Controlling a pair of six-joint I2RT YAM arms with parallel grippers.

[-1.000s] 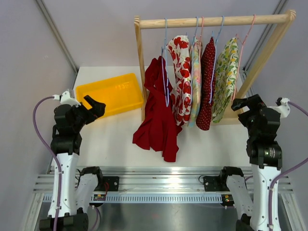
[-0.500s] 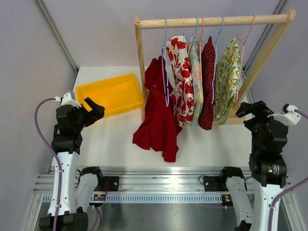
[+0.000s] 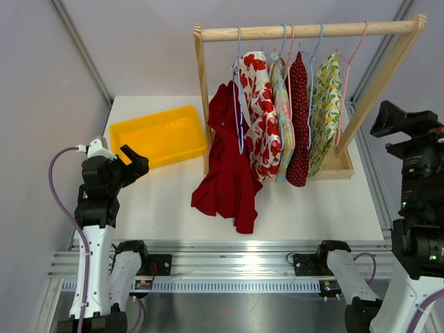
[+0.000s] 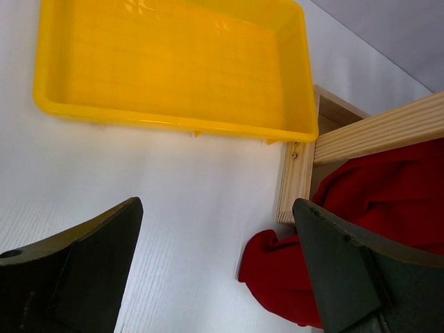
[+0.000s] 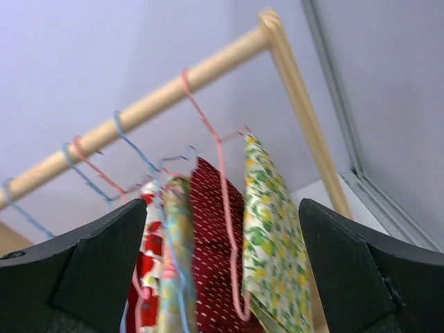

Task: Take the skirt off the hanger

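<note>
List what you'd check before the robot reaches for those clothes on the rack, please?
1. Left jaws open, nothing between them: ok.
2. Right jaws open, nothing between them: ok.
3. Yellow tray empty: ok.
4. Hangers hooked on the rod: ok.
5. Red garment hanging free: not ok, its end trails onto the table.
6. Which garment is the skirt: cannot tell.

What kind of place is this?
Probably a robotics lab bench: a left arm and right arm bolted to a metal rail, facing a small wooden rack on a white table.
</note>
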